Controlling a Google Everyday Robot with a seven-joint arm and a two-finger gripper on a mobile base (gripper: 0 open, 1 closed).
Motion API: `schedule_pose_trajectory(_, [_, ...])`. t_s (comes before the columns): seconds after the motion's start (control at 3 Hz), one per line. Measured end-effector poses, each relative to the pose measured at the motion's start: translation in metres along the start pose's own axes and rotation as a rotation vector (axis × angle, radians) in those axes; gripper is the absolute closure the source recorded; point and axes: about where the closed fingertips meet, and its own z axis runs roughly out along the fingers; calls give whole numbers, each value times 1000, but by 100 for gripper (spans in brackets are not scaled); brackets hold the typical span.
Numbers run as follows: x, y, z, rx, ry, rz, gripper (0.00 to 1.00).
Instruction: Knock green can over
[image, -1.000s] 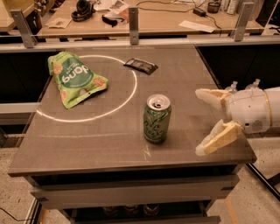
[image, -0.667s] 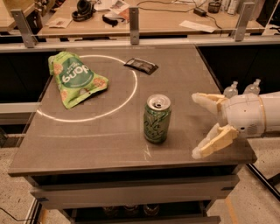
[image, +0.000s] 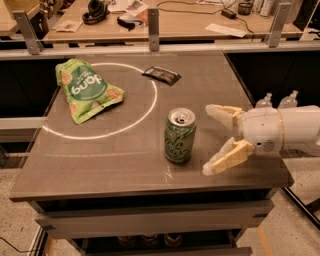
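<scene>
Camera view gives me the green can (image: 179, 137) standing upright toward the front of the table (image: 90, 170), with its long axis vertical and its silver top and pull tab facing up. My gripper (image: 209, 140) sits just to the right of the can without touching it, its fingers spread wide and nothing between them. A green snack bag (image: 87, 95) lies flat, well apart, at the rear left.
</scene>
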Motion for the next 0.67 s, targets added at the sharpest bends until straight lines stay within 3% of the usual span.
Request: schedule_pose_trajectory(0.67, [-11,9,44,-130,-61,-10,0])
